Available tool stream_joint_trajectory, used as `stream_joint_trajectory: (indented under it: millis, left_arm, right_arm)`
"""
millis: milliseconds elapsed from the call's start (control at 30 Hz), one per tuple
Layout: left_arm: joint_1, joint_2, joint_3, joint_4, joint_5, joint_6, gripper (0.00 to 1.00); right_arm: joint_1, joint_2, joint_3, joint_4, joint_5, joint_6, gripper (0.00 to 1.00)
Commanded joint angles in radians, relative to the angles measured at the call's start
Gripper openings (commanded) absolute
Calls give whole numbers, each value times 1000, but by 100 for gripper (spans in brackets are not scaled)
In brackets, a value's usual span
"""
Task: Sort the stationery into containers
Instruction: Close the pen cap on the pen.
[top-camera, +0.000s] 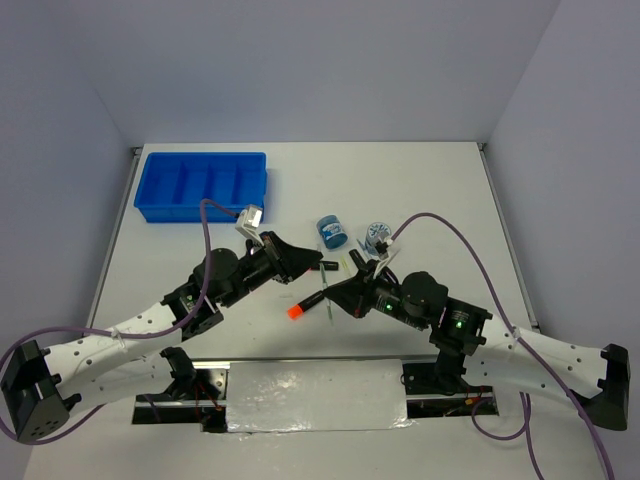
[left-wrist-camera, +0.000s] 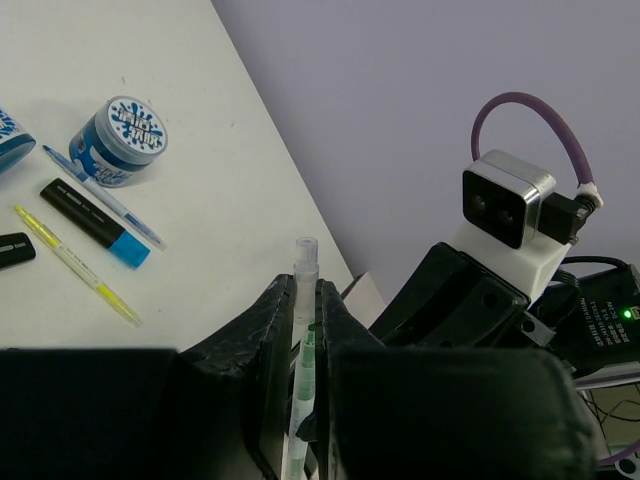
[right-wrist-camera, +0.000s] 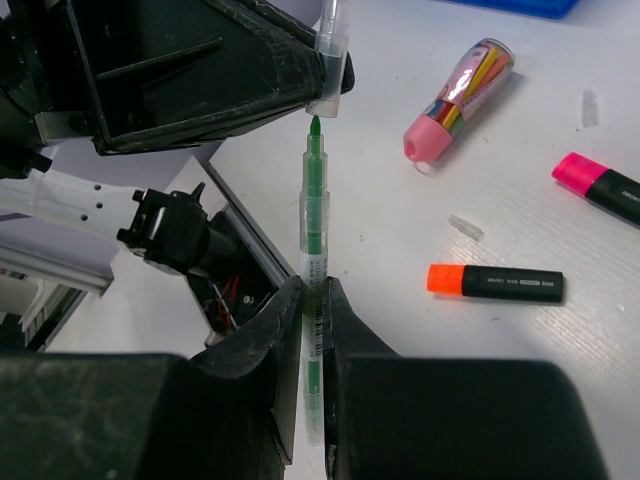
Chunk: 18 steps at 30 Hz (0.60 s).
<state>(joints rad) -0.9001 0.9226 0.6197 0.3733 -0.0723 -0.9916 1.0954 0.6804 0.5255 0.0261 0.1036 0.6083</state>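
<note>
Looking at top external first: both arms reach in to mid-table (top-camera: 420, 180), and the left gripper (top-camera: 316, 266) and right gripper (top-camera: 347, 284) sit tip to tip, nearly touching. What's between the tips is too small to make out here. The blue tray (top-camera: 200, 203) sits at the far left corner, well apart from both grippers. The blue jar (top-camera: 330, 232) and second jar (top-camera: 377, 238) stand just beyond the grippers. The orange-ended marker (top-camera: 305, 306) lies on the table just on the near side of them.

Left wrist: fingers are narrow, pinched on a clear cap (left-wrist-camera: 305, 275) that sticks up out past the tips. The green pen (left-wrist-camera: 306, 372) lines up right under the cap, tip in the gap between the pads. Off to the left on the table, one jar has a blue-and-white patterned lid with no legible text. A blue pen (left-wrist-camera: 105, 200) leans against it. Next come the blue-ended marker (left-wrist-camera: 95, 222) and the yellow pen (left-wrist-camera: 75, 265), roughly parallel. The right arm's wrist camera (left-wrist-camera: 508, 203) with its purple cable (left-wrist-camera: 520, 105) faces back.

Right wrist: fingers are clamped on the green pen mid-barrel. The pen runs straight out ahead, and its tip is just short of the clear cap's mouth in the left gripper, not seated. The pink tube (right-wrist-camera: 460, 95) lies to the right, cap end nearest. The pink-ended marker (right-wrist-camera: 600, 185) is at the right edge. The orange-ended marker is closer in, well apart from the fingers. Print on its barrel and on the pen barrel is too small to read.
</note>
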Motion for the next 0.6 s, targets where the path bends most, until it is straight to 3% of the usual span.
stream_joint_trajectory:
  millis: [0,567]
  left_arm:
    - [-5,-11,-2,72,17,30,0]
    - [-5,-19,-8,75,19,28,0]
  right_arm:
    - [8,2,59,-2,22,-10,0]
    - [8,30,80,-8,33,-12,0]
